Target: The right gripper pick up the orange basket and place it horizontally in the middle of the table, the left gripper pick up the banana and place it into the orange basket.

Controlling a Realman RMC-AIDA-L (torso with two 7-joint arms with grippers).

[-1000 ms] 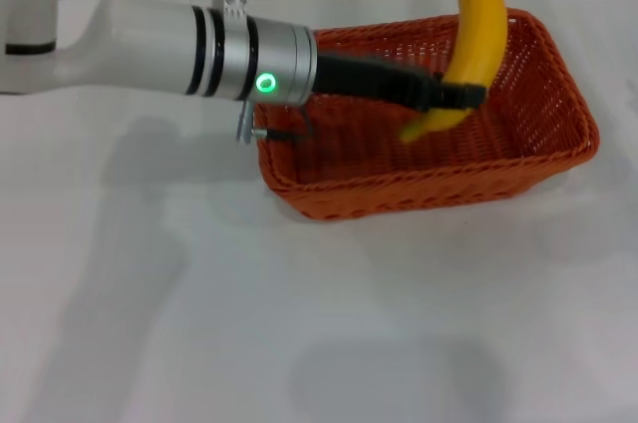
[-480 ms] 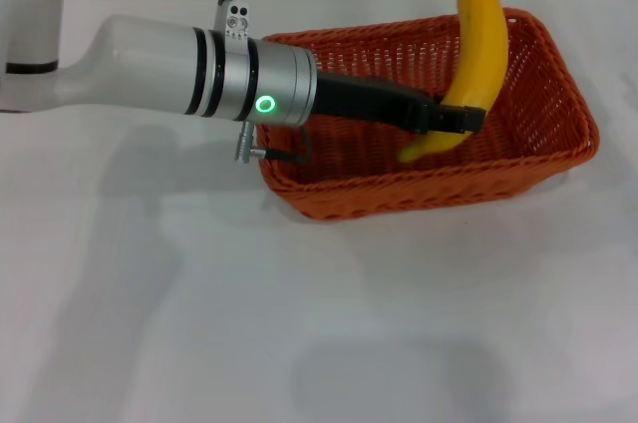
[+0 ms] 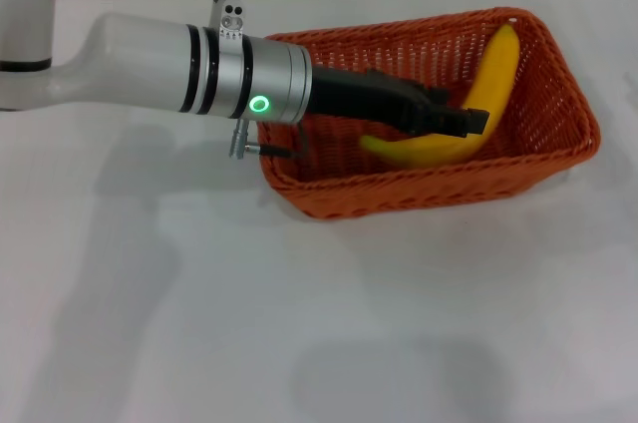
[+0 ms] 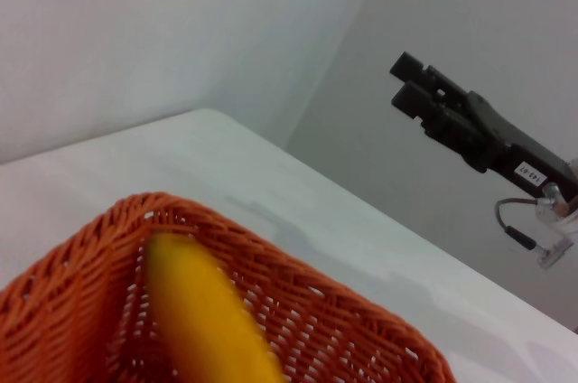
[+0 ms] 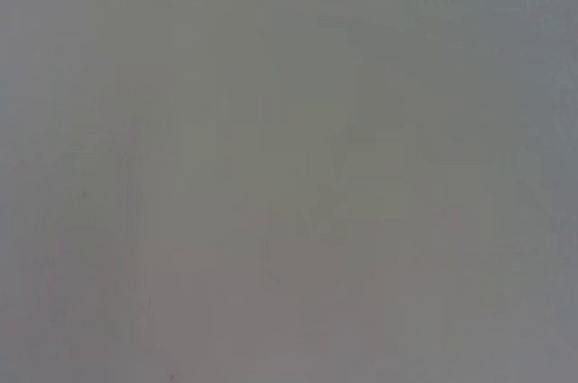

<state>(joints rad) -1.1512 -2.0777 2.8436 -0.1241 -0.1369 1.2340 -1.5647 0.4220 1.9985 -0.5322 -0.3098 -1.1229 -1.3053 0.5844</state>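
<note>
The orange basket (image 3: 558,149) stands lengthwise across the far middle of the table (image 3: 299,323). The yellow banana (image 3: 488,79) lies inside it, leaning with one end up against the far right wall; the left wrist view shows this banana (image 4: 203,311) close up within the woven rim (image 4: 271,261). My left gripper (image 3: 469,122) reaches into the basket from the left, just above the banana's middle, open. My right gripper (image 4: 406,83) shows only in the left wrist view, raised off beyond the table's edge, its two fingers close together and holding nothing.
White tabletop spreads out in front of and to the left of the basket. The left arm's silver wrist with its green ring light (image 3: 259,104) hangs over the basket's left end. The right wrist view shows only a plain grey surface.
The banana has dropped from nearly upright in the left gripper to lying slanted inside the basket. It slid relative to the claw, which has sunk slightly.
</note>
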